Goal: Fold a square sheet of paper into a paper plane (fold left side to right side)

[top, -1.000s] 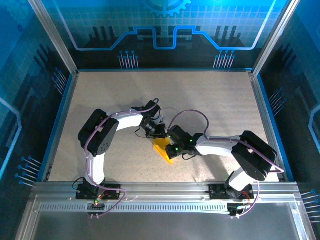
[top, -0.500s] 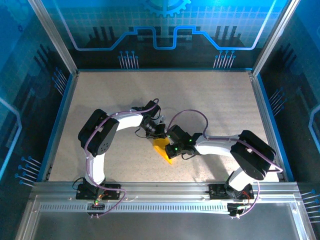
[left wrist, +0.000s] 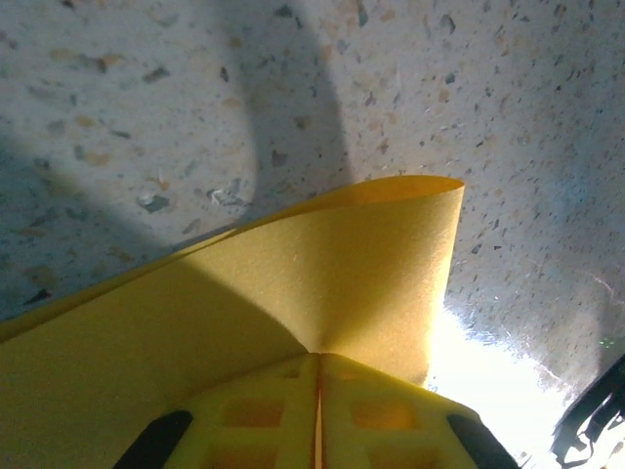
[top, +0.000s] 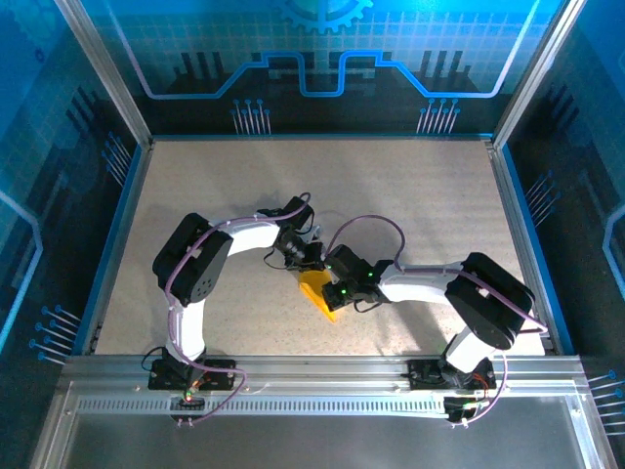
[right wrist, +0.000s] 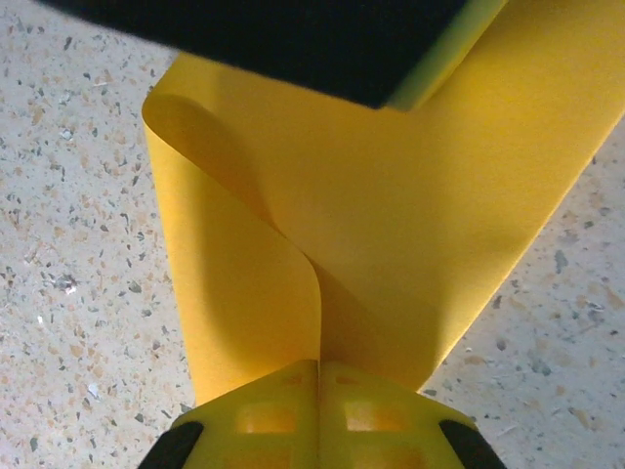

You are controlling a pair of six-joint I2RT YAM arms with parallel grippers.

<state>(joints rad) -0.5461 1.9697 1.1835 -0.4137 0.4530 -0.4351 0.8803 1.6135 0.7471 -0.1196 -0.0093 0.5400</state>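
speckled table (top: 195,195) | yellow paper (top: 317,293) curled | left end effector (left wrist: 317,360), right end effector (right wrist: 317,366) pinch it

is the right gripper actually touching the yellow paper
Touching. The right wrist view shows the right gripper shut on the paper, with the sheet pinched between its closed jaws.

You get no readable words, numbers or brand marks here. The blue back panel (top: 391,39) bears only a gear emblem (top: 322,12) and circuit-like lines; the square sheet of paper (right wrist: 410,195) is plain yellow.
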